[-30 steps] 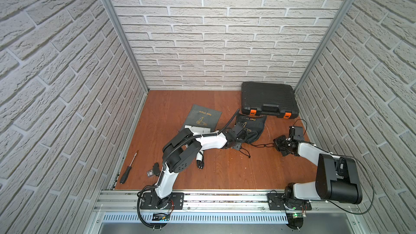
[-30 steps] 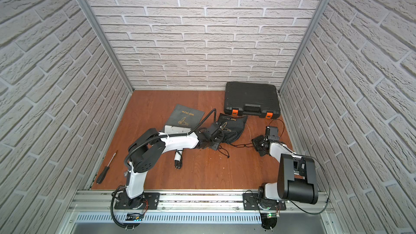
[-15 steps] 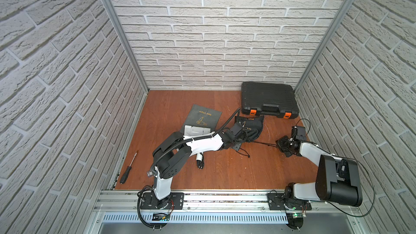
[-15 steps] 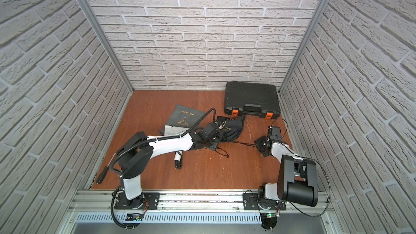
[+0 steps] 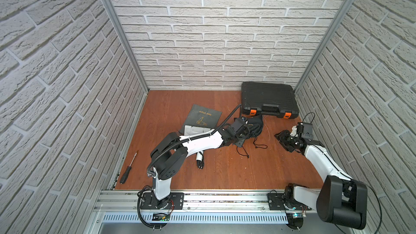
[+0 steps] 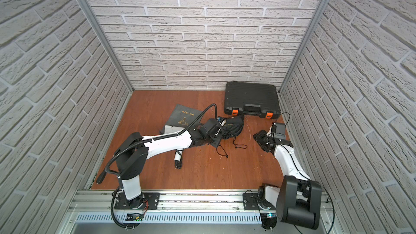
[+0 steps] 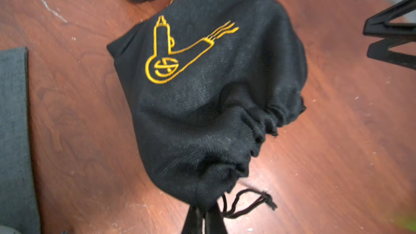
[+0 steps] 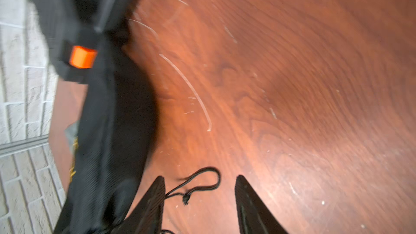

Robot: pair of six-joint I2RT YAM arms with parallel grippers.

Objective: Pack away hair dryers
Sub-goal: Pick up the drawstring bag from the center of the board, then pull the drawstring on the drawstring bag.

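Note:
A bulging black drawstring bag (image 5: 255, 127) (image 6: 234, 124) (image 7: 202, 86) with a gold dryer print lies mid-table; nothing of a hair dryer shows through it. My left gripper (image 5: 245, 135) (image 6: 221, 132) (image 7: 203, 218) is shut on its gathered mouth. One drawstring loop (image 5: 260, 146) (image 8: 198, 183) lies slack on the wood between the fingers of my right gripper (image 5: 284, 139) (image 6: 261, 137) (image 8: 200, 191), which stands open and holds nothing. A white hair dryer (image 5: 195, 129) lies on the front edge of a flat grey bag (image 5: 203, 118), its plug (image 5: 200, 159) trailing toward the front.
A shut black hard case (image 5: 267, 97) (image 6: 251, 97) with orange latches (image 8: 82, 56) stands at the back right, just behind the black bag. A screwdriver (image 5: 128, 168) lies by the left wall. Brick walls close in three sides.
My right gripper has opened and let go of the drawstring, which was stretched taut and now lies slack. The left gripper stays shut on the bag's mouth.

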